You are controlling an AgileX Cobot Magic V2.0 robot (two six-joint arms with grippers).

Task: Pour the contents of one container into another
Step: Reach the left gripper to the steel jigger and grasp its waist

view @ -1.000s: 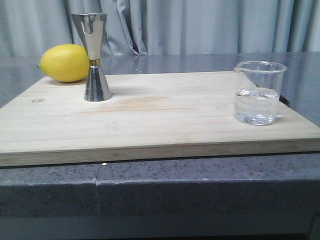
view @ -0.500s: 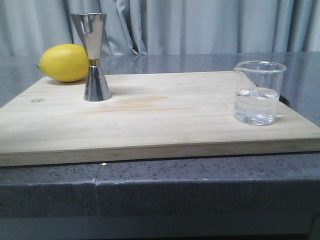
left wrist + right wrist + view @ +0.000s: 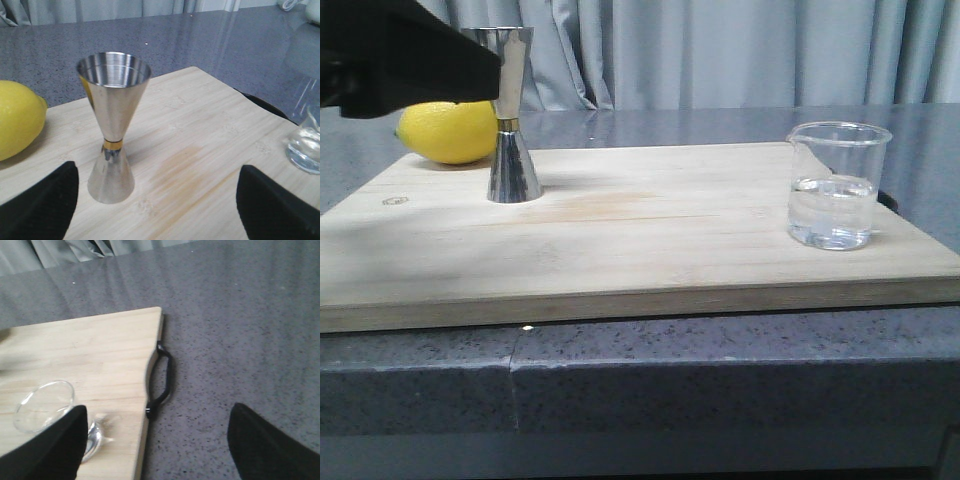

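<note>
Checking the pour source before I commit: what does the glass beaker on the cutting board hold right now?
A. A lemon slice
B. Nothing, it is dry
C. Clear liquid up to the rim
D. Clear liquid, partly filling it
D: the front view shows the glass beaker standing upright on the cutting board with clear liquid only partway up its wall.

The jigger (image 3: 513,130) stands upright on the board (image 3: 650,240) toward its back left, with the lemon (image 3: 447,131) just behind and to its left, resting at the board's back edge. Over on the right side of the board, well apart from both, sits the beaker (image 3: 837,185) with liquid in it, upright near the right edge. The board lies flat on the counter (image 3: 720,370), its handle (image 3: 161,380) on the right end, beside the beaker.
</note>
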